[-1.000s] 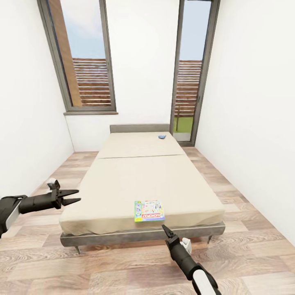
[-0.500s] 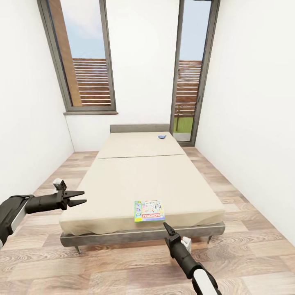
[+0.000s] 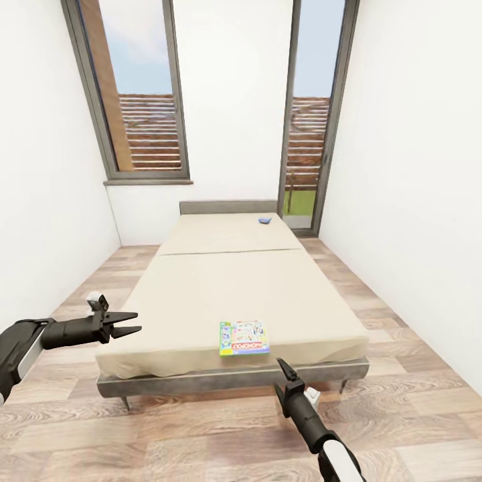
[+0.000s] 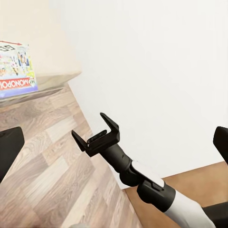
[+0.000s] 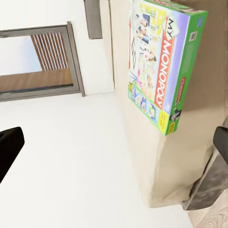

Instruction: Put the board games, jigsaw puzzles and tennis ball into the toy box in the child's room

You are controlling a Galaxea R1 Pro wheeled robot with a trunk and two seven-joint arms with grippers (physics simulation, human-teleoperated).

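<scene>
1. The right hand [image 3: 282, 368] hangs over the wood floor [image 3: 201, 435] just short of the bed's [image 3: 234, 288] foot edge, fingers spread and empty.
2. The left hand [image 3: 127, 322] floats beside the bed's near left corner, fingers parted, holding nothing.
3. The multicoloured game [image 3: 244, 337], printed "MY MONOPOLY", lies flat on the mattress at the foot edge, right of the middle, just beyond the right hand.
4. The blue game [image 3: 265, 221] lies far off near the headboard [image 3: 227, 207], toward the bed's right edge.
5. Behind the headboard a window [image 3: 137, 100] and a glass door [image 3: 311, 120] break the white wall.
</scene>
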